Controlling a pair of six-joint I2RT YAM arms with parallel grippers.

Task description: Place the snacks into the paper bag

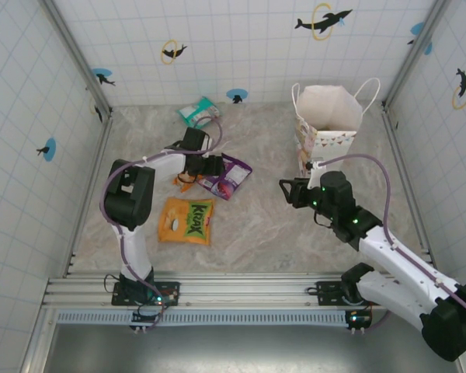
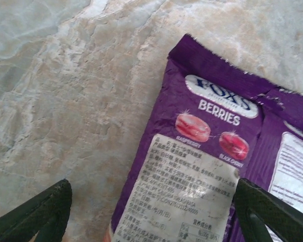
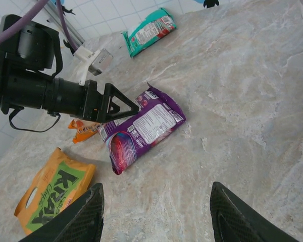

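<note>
The purple snack packet (image 1: 228, 178) lies flat mid-table, its label side up (image 2: 192, 171). My left gripper (image 1: 217, 167) is low over its left edge, open, one finger on the bare table and the other over the packet (image 2: 156, 214). A teal-white packet (image 1: 198, 111) lies at the back, a large orange packet with a green logo (image 1: 186, 221) in front, and a tiny orange one (image 1: 184, 180) under the left arm. The white paper bag (image 1: 327, 116) stands open at the back right. My right gripper (image 1: 286, 192) hovers open over bare table (image 3: 156, 217), with nothing between its fingers.
Tiled walls close in the marble table (image 1: 264, 225) on three sides. The right wrist view takes in the left arm's gripper (image 3: 116, 108) above the purple packet (image 3: 141, 126), the teal packet (image 3: 149, 30) and the large orange packet (image 3: 53, 194).
</note>
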